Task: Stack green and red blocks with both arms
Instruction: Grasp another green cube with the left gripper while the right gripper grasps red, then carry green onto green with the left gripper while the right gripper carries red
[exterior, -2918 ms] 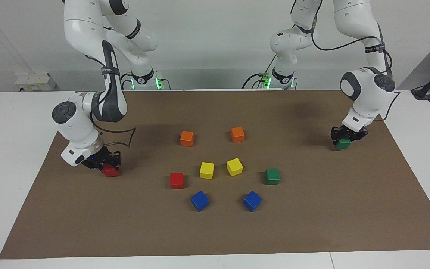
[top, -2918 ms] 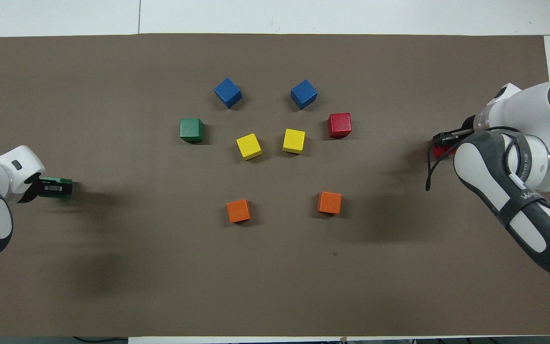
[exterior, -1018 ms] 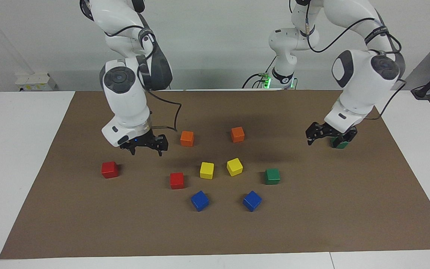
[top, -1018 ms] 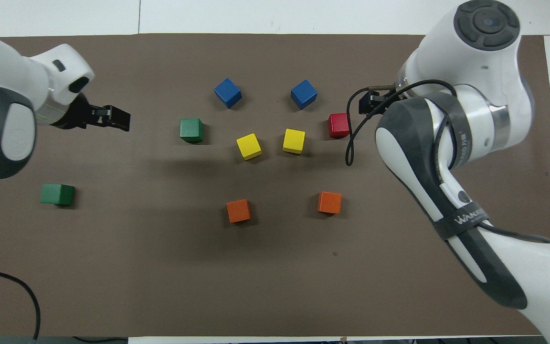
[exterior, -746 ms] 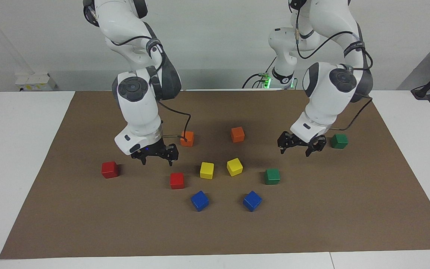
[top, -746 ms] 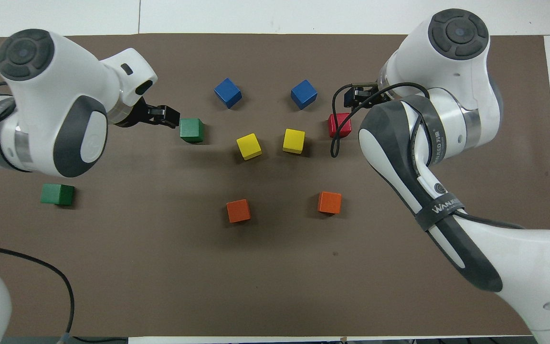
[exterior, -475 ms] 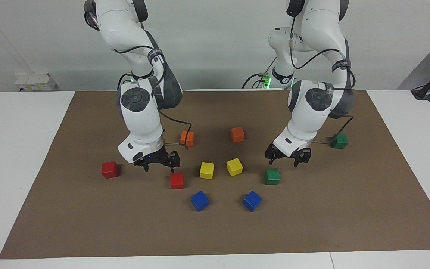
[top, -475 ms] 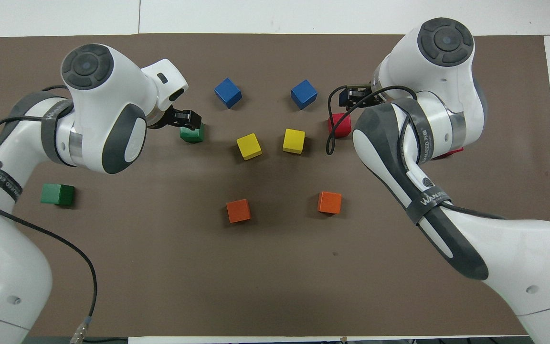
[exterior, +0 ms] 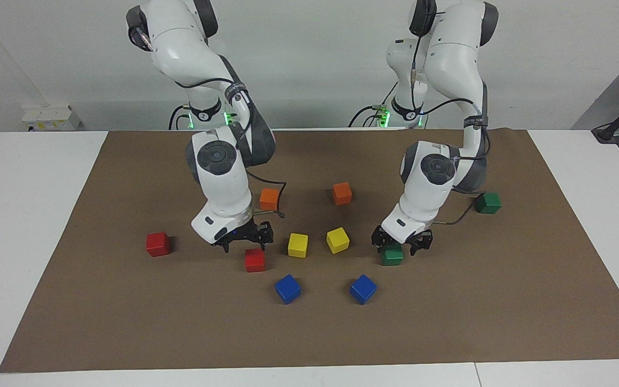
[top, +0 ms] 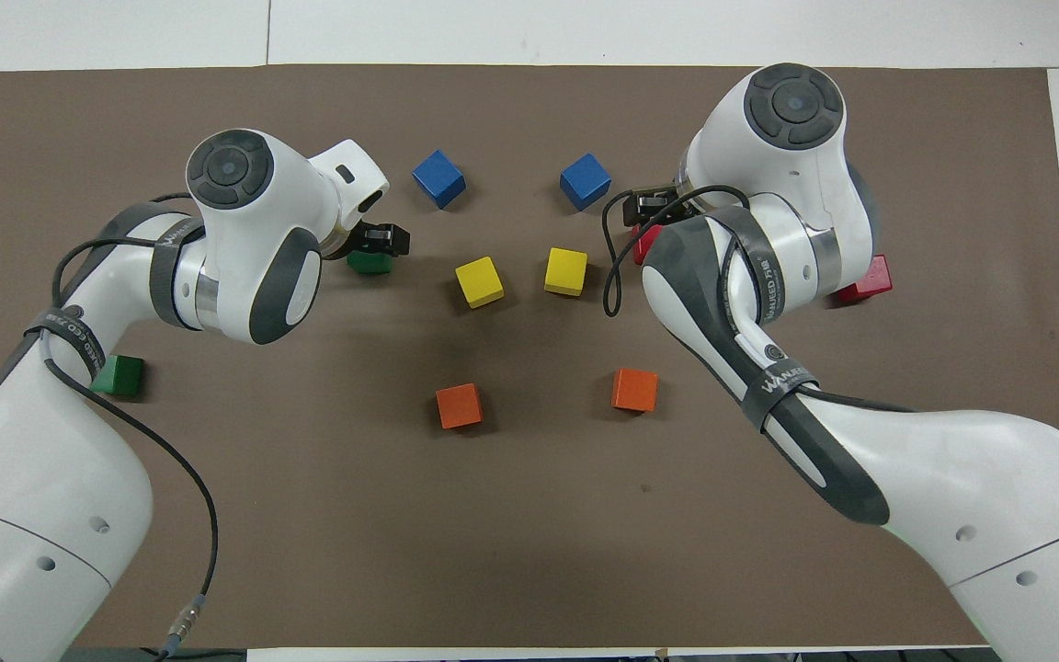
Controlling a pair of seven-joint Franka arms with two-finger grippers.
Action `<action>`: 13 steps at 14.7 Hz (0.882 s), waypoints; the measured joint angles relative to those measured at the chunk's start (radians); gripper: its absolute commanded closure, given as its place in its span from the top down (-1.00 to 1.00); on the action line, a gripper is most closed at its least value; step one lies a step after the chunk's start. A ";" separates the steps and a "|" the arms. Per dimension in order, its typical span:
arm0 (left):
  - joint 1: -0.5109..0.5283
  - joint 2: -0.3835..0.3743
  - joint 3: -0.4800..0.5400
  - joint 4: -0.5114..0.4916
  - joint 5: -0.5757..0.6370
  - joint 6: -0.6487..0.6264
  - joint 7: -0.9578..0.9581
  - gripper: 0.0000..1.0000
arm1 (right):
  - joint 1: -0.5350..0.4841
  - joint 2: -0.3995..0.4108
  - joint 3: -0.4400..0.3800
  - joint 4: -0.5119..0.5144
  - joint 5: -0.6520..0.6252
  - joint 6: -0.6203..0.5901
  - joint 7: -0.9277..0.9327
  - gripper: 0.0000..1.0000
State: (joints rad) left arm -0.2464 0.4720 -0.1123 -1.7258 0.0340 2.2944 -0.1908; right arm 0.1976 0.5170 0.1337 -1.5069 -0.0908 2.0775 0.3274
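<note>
Both grippers spread wide, nothing held. Left gripper [exterior: 401, 243] low over the central green block [exterior: 392, 256]; right gripper [exterior: 244, 238] just above the central red block [exterior: 254, 260]. Second green block [exterior: 488, 203] and second red block [exterior: 157, 244] resting apart toward the table ends. Risked nudging a cube sideways if lowered off-centre, or clipping the yellow cubes [exterior: 297, 245] nearby.

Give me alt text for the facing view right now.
Two white robot arms lower open grippers over a brown mat: the left gripper straddles a green block, the right gripper hangs just above a red block. A second red block and second green block sit toward the mat's ends, with orange, yellow and blue pairs between.
</note>
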 measured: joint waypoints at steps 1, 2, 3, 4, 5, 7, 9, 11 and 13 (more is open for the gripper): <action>0.000 0.000 0.000 -0.008 0.000 0.014 -0.001 1.00 | 0.000 0.003 0.000 -0.008 0.000 0.019 -0.005 0.94; 0.000 0.000 0.000 -0.015 0.000 0.028 -0.002 1.00 | 0.000 0.006 0.000 -0.017 0.000 0.036 -0.006 0.94; 0.000 0.000 0.001 -0.023 0.000 0.040 -0.004 1.00 | 0.001 0.010 0.001 -0.024 0.000 0.048 -0.007 0.94; 0.000 0.000 0.001 -0.028 0.000 0.049 -0.006 1.00 | 0.001 0.015 0.001 -0.028 0.000 0.055 -0.007 0.94; 0.000 0.000 0.001 -0.031 0.000 0.057 -0.007 1.00 | 0.002 0.020 0.001 -0.031 0.003 0.068 -0.007 0.94; 0.000 0.000 0.001 -0.035 0.000 0.068 -0.008 0.92 | 0.006 0.026 0.002 -0.035 0.009 0.089 -0.007 0.94; 0.000 0.000 0.001 -0.035 0.001 0.069 -0.010 0.55 | 0.010 0.032 0.004 -0.037 0.011 0.100 -0.007 0.94; 0.000 0.000 0.001 -0.036 0.001 0.069 -0.011 -0.20 | 0.016 0.042 0.004 -0.048 0.011 0.128 -0.007 0.93; -0.002 0.000 0.001 -0.037 0.012 0.069 -0.012 -1.00 | 0.018 0.052 0.004 -0.065 0.011 0.160 -0.007 0.92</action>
State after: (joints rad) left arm -0.2482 0.4717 -0.1114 -1.7623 0.0460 2.3629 -0.2027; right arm 0.2158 0.5686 0.1378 -1.5716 -0.0794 2.2375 0.3205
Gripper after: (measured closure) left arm 0.419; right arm 0.000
